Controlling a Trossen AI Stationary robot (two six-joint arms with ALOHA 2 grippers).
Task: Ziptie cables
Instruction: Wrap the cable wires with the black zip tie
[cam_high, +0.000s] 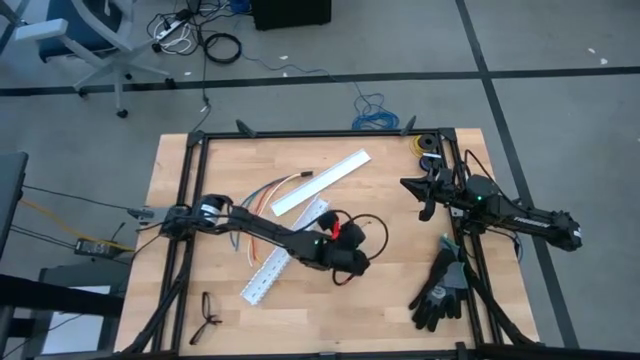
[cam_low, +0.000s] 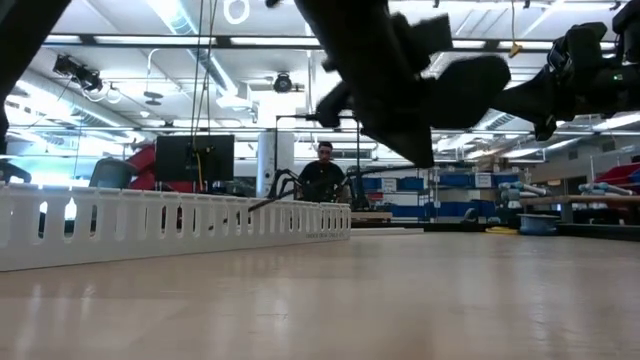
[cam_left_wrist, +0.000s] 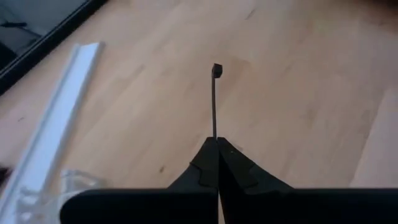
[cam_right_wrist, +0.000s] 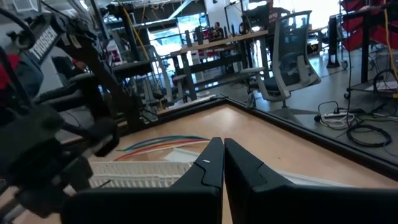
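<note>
My left gripper (cam_left_wrist: 217, 142) is over the middle of the table (cam_high: 352, 265), shut on the ziptie (cam_left_wrist: 215, 99), a thin black strip with a small square head. The cables (cam_high: 272, 192), thin green, orange, red and white wires, lie flat on the wood toward the far left, beside a white duct piece; the right wrist view shows them too (cam_right_wrist: 160, 144). My right gripper (cam_right_wrist: 222, 155) is shut and hovers near the table's right side (cam_high: 425, 198), touching nothing. My left gripper pinches the ziptie between its two shut fingers, at the strip's plain end (cam_left_wrist: 215, 132). The strip sticks straight out past the fingertips, in line with the fingers. Its head end (cam_left_wrist: 216, 70) is free, over the bare wood.
White duct pieces lie at the far middle (cam_high: 322, 180) and the near left (cam_high: 282, 255), one close in the low view (cam_low: 170, 225). Black gloves (cam_high: 440, 290) lie near right, tape rolls (cam_high: 428, 146) far right, a small black item (cam_high: 208, 316) near left. A person (cam_low: 325, 172) stands beyond the table.
</note>
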